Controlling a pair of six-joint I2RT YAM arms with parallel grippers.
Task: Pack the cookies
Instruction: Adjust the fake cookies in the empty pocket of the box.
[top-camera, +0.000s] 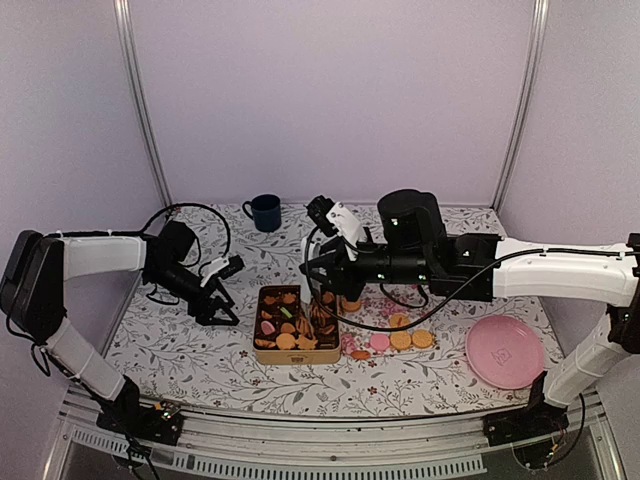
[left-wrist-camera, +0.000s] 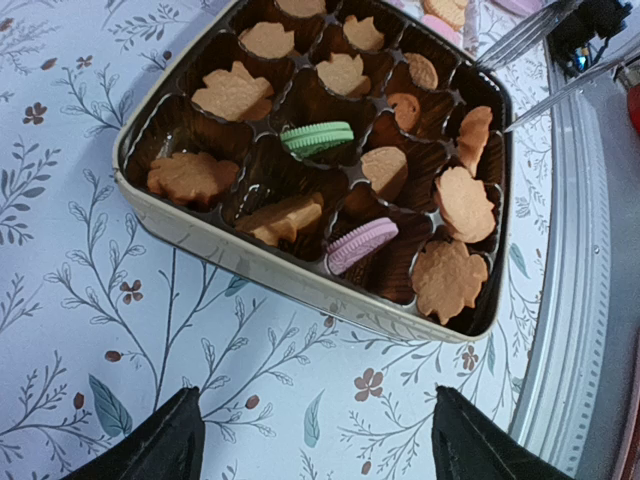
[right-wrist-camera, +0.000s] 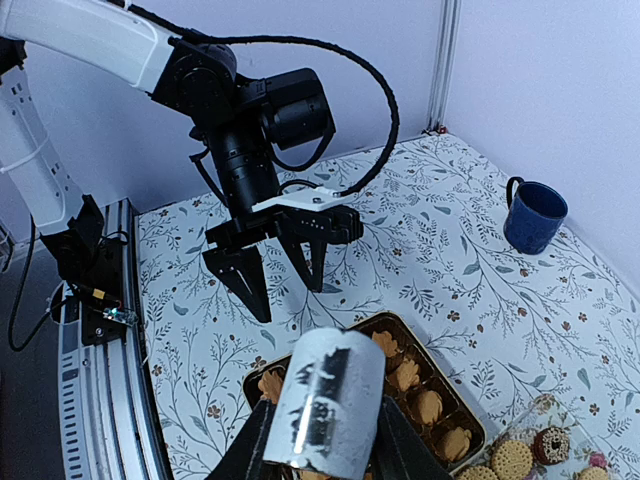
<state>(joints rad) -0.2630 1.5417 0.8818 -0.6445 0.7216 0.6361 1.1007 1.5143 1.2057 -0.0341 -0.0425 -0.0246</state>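
The cookies (top-camera: 288, 325) fill the brown tray of a gold tin (top-camera: 297, 357); they are mostly golden, with one green (left-wrist-camera: 317, 137) and one pink (left-wrist-camera: 362, 243). More cookies (top-camera: 400, 340) lie loose on the cloth to the right of the tin. My right gripper (top-camera: 318, 283) hangs over the tin's right half, shut on metal tongs (right-wrist-camera: 330, 405) whose tips (left-wrist-camera: 530, 40) reach down by the tin's front edge. My left gripper (left-wrist-camera: 312, 440) stands open and empty just above the cloth, left of the tin (left-wrist-camera: 270, 270).
A blue mug (top-camera: 265, 212) stands at the back of the table. A large pink plate (top-camera: 505, 350) lies at the front right. The table's metal front rail (left-wrist-camera: 580, 300) runs close to the tin. Walls enclose the back and both sides.
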